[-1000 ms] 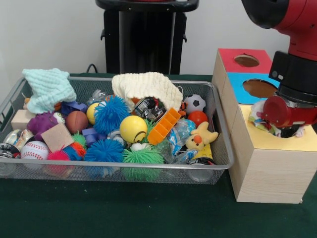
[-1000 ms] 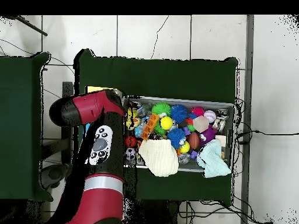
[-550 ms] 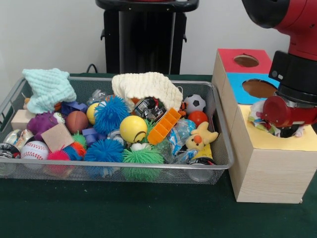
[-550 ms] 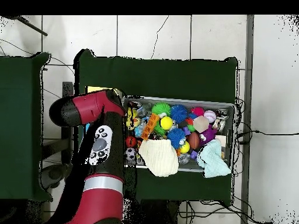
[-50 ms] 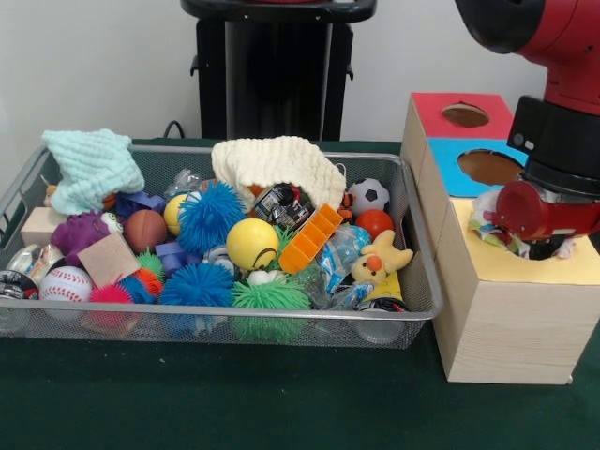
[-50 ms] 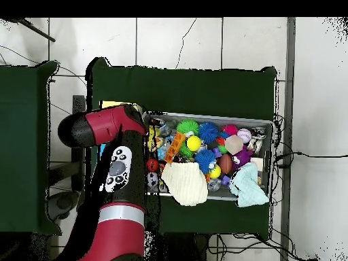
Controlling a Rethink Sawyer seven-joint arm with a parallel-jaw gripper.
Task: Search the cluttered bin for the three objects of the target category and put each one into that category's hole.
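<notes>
The red arm is hanging over the wooden sorting box beside the wire bin, its gripper sitting right at the hole in the yellow panel. A crumpled, multicoloured bit of cloth or wrapper is bunching out beside the wrist at the hole's edge — I cannot tell whether the fingers are clamping it or spread, since the wrist is hiding them. In the overhead view the arm is covering most of the box.

That bundle is looking soft and light, the sort of thing that snags on a rim rather than dropping clean; I would judge it needs pushing well into the hole before letting go.

Back in the bin, the likely kin are the white knitted cloth at the back and the pale teal cloth in the far corner — both limp and floppy, best pinched at a raised fold rather than a flat stretch, and apt to drag the spiky blue ball or other neighbours along.
</notes>
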